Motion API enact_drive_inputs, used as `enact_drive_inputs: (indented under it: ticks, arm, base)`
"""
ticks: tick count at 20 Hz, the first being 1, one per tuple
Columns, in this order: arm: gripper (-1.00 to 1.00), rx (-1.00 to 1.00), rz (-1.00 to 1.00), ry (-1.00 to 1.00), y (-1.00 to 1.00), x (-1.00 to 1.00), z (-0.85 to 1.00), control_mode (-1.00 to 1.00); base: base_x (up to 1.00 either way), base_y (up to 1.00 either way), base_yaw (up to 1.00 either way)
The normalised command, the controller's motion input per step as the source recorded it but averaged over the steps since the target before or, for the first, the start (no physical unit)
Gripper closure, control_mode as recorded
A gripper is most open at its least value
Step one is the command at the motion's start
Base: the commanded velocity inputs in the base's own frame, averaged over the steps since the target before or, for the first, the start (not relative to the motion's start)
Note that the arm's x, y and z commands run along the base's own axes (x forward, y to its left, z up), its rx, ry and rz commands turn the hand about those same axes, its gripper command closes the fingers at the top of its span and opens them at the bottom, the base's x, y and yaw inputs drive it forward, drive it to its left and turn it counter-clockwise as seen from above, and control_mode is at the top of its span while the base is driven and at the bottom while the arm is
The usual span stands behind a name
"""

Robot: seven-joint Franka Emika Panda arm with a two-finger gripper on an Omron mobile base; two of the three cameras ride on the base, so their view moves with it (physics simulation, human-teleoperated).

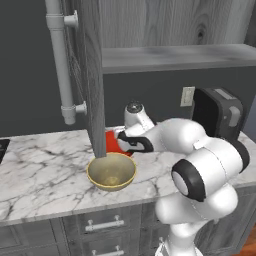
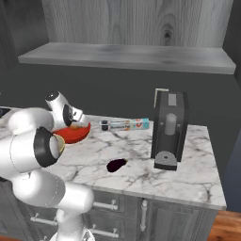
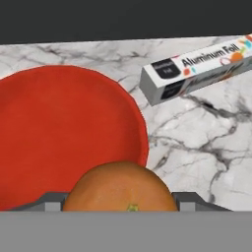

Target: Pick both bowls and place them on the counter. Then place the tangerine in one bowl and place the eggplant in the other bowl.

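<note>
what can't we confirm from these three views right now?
- Hand view: end effector fingers cut off by the bottom edge; grip on the tangerine unclear.
- Left base view: red bowl mostly hidden by cabinet panel and arm.
- Right base view: tan bowl mostly hidden behind the arm.

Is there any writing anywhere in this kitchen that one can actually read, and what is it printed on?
"Aluminum Foil": on the long white side of the foil box lying on the counter.
The small print on the box's dark end panel is too blurred to read.
The coffee machine and the wall socket show no readable text.
</note>
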Motion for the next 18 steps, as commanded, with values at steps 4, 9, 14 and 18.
enact_drive_inputs:
  ticks: [4,9,14,18]
  arm:
    - [1.0,0.0,0.0,0.1,0.09,0.11,-0.2,-1.0]
    - [1.0,0.0,0.0,0.11,0.17,0.16,-0.2,-1.0]
    - [1.0,0.0,0.0,0.07,0.17,0.08,-0.26,-1.0]
    - [1.0,0.01,0.0,0.03,0.1,0.01,-0.2,-1.0]
  base:
    - [0.0,0.0,0.0]
    - [0.0,0.0,0.0]
    - [0.0,0.0,0.0]
    - [0.0,0.0,0.0]
